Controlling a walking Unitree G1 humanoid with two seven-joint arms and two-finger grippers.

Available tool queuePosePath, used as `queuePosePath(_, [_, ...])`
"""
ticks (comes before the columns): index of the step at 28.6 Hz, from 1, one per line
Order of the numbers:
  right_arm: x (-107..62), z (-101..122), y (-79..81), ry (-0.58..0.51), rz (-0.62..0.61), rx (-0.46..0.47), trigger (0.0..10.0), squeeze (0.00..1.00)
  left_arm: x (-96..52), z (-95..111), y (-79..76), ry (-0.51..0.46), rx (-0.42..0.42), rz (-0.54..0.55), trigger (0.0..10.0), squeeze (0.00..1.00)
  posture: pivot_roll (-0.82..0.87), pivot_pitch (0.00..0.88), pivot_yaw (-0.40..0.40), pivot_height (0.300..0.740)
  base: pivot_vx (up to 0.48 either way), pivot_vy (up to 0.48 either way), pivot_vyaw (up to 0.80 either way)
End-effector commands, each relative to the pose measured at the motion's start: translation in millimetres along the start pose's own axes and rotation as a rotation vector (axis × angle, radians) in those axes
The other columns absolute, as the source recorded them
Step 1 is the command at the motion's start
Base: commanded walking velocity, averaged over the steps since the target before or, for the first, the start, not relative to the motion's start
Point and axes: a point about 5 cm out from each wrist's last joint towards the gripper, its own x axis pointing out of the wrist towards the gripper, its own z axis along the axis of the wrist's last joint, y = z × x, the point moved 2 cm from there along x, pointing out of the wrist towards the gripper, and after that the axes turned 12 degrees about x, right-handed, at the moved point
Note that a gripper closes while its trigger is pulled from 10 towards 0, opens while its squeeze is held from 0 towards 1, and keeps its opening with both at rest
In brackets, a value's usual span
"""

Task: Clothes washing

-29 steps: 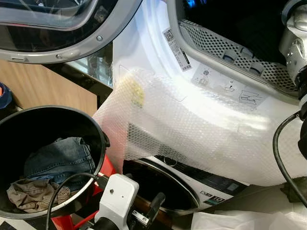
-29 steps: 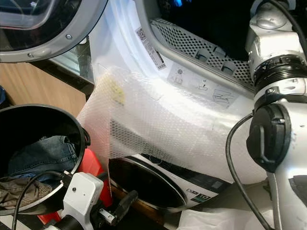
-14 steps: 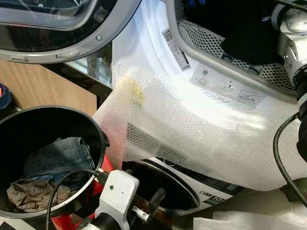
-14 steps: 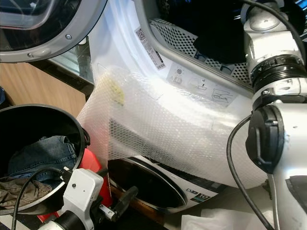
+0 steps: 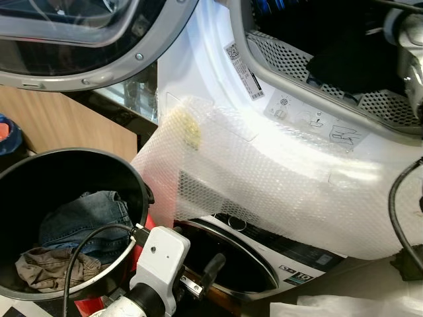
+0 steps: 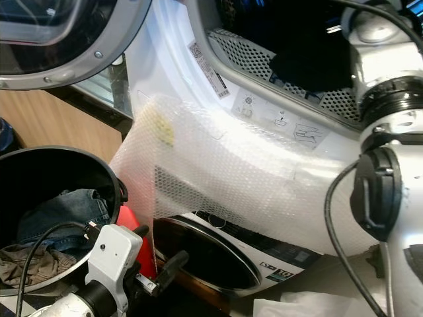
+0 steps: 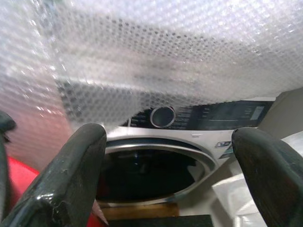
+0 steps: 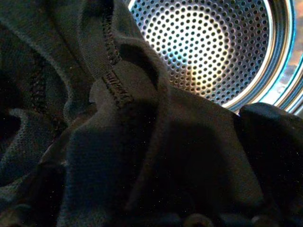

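Up close, dark garment (image 8: pixel 142 156) apparently drapes before perforated drum (image 8: pixel 208 47).

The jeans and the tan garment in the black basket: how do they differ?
The jeans are blue denim, while the tan garment is a brownish, thinner-looking cloth. The jeans look like the bulkier heap; the tan garment is smaller and more crumpled. The jeans sit deeper in the black basket, the tan garment nearer the robot. Both lie loose and unfolded in the basket, touching each other.

Black bin (image 5: pixel 39 178) with jeans (image 5: pixel 82 221) beside bubble-wrapped washer (image 5: pixel 277 191); possibly dark garment (image 5: pixel 350 56) in drum.
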Motion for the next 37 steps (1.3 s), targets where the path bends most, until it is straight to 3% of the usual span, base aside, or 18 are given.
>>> queuePosePath(1, [-1.3,-8.8,-22.5,0.037,-0.047,-0.013,10.0,1.00,1.1,0.1,-5.4,-0.010,-0.022,-0.039,10.0,0.00,0.13,0.102,-0.218,0.740,0.000,0.000,0.00])
queuePosePath(4, [-2.4,-11.8,-31.0,0.046,-0.016,-0.012,10.0,1.00,5.1,1.9,-1.2,-0.022,0.000,-0.049,10.0,0.00,0.12,0.078,-0.198,0.740,0.000,0.000,0.00])
queuePosePath(8, [-3.1,-14.8,-29.1,0.059,0.046,0.001,10.0,1.00,8.8,3.3,1.8,-0.033,0.014,-0.064,10.0,0.00,0.11,0.064,-0.182,0.740,0.000,0.000,0.00])
queuePosePath(18, [-4.1,-24.5,-12.1,0.076,0.115,0.018,10.0,1.00,12.5,6.0,5.7,-0.050,0.032,-0.085,10.0,0.00,0.12,0.045,-0.168,0.740,0.000,0.000,0.00])
queuePosePath(25, [-4.9,-26.6,-8.2,0.064,0.048,0.053,10.0,1.00,12.2,5.1,6.8,-0.050,0.034,-0.083,10.0,0.00,0.13,0.035,-0.179,0.740,0.000,0.000,0.00])
queuePosePath(28, [-8.9,-26.5,4.1,0.026,0.004,0.082,10.0,1.00,13.4,5.4,7.0,-0.053,0.033,-0.080,10.0,0.00,0.12,0.031,-0.181,0.740,0.000,0.000,0.00])
queuePosePath(29, [-12.2,-22.8,11.6,-0.009,0.007,0.104,10.0,0.82,14.4,5.8,6.8,-0.056,0.033,-0.081,10.0,0.00,0.12,0.029,-0.183,0.740,0.000,0.000,0.00])
queuePosePath(30, [-15.6,-21.7,17.4,-0.020,0.008,0.135,10.0,0.15,15.1,6.0,6.4,-0.058,0.033,-0.083,10.0,0.00,0.11,0.028,-0.183,0.740,0.000,0.000,0.00])
queuePosePath(31, [-19.5,-21.7,22.3,-0.020,0.005,0.168,10.0,0.00,16.0,6.2,5.9,-0.061,0.034,-0.086,10.0,0.00,0.11,0.028,-0.183,0.740,0.000,0.000,0.00])
queuePosePath(37, [-36.4,-21.1,35.3,-0.061,-0.037,0.268,10.0,0.00,18.6,6.6,4.8,-0.069,0.030,-0.093,10.0,0.00,0.10,0.016,-0.186,0.740,0.000,0.000,0.00])
